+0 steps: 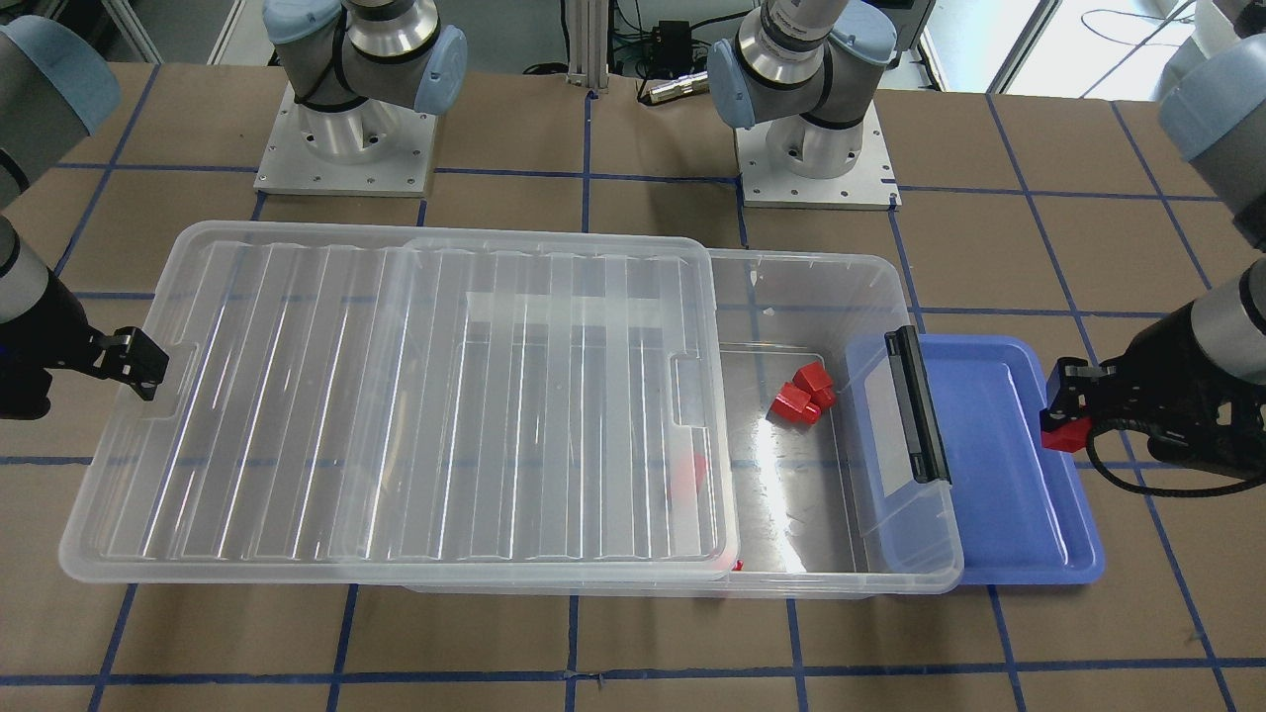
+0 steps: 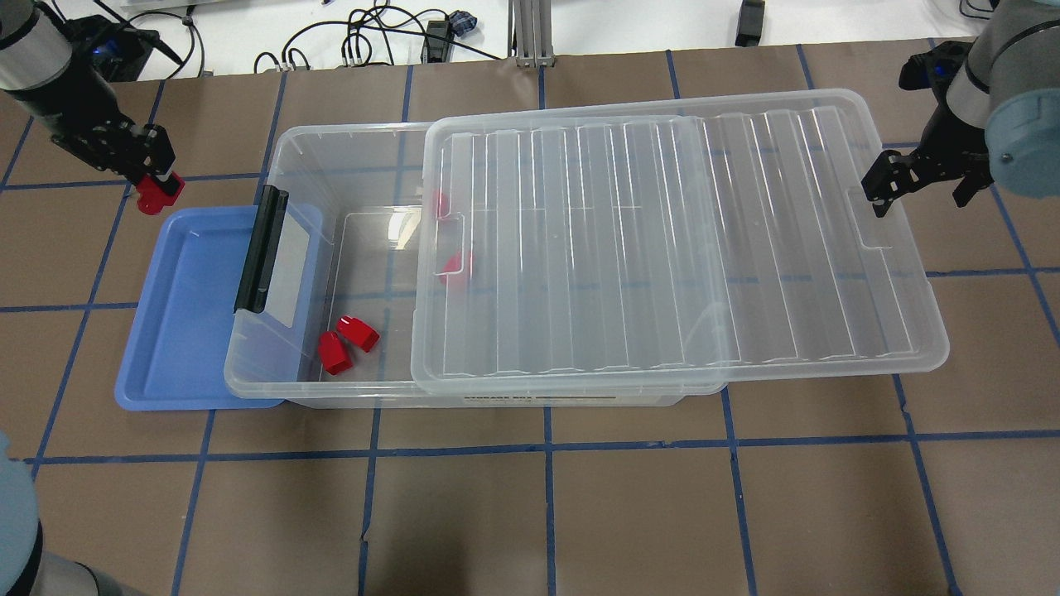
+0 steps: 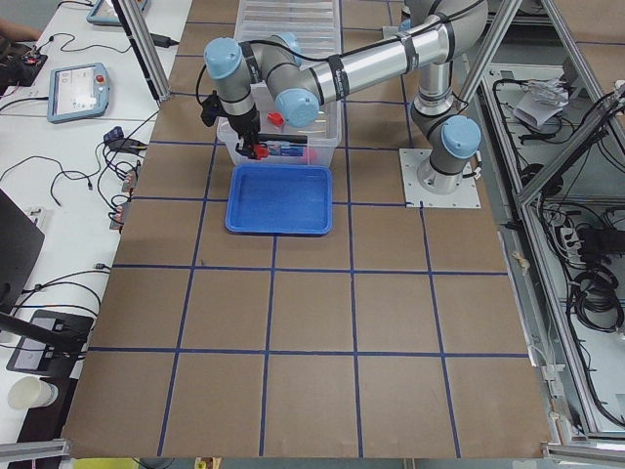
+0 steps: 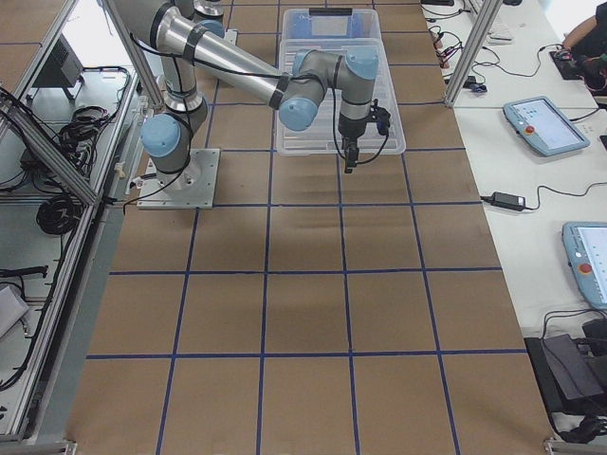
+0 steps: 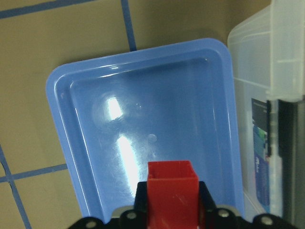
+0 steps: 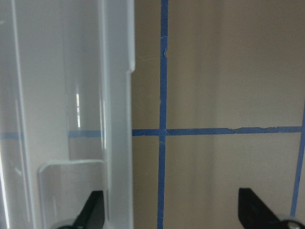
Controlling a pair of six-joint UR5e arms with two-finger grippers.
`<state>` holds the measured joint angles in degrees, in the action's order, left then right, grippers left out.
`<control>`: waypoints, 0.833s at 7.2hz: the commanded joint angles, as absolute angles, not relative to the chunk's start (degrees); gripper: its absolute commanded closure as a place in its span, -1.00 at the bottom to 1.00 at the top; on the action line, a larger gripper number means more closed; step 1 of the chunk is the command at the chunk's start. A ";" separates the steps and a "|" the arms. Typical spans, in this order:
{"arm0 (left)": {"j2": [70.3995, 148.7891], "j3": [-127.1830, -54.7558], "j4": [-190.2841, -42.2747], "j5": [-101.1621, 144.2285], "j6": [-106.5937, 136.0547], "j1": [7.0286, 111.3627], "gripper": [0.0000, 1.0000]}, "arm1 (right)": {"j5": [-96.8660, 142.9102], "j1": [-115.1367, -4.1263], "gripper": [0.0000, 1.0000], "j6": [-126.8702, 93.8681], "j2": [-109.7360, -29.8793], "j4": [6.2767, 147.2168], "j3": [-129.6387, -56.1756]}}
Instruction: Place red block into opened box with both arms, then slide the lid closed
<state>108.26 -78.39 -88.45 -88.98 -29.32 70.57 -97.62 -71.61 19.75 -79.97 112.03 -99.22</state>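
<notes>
My left gripper [image 2: 156, 189] is shut on a red block [image 5: 172, 190] and holds it above the far end of a blue tray [image 5: 143, 114], just outside the box. The clear box [image 2: 331, 136] lies open at its black-clip end, where two red blocks [image 2: 348, 341] rest on its floor. More red shapes [image 2: 454, 265] show blurred under the lid. The ribbed clear lid [image 2: 662, 240] covers most of the box and overhangs it toward my right gripper [image 2: 917, 186]. That gripper is open at the lid's short edge, one finger [image 6: 94, 210] over the notch, the other outside it.
The blue tray [image 2: 186, 314] lies partly under the box's clip end [image 1: 915, 400]. Both arm bases [image 1: 816, 148] stand on plates behind the box. Brown table [image 2: 546, 513] with blue grid lines spreads out in front of the box.
</notes>
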 commanded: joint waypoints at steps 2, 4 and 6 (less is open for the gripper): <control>106.79 -77.86 -89.65 -88.25 -13.16 81.34 1.00 | -96.94 -73.21 -1.00 18.81 -82.17 101.56 -91.62; 107.58 -78.83 -89.21 -89.11 -4.76 88.91 1.00 | -91.20 -76.97 -1.00 16.97 -86.02 95.82 -87.64; 107.32 -84.26 -83.63 -88.95 -4.05 87.80 1.00 | -90.09 -84.33 -1.00 5.60 -89.37 93.79 -88.24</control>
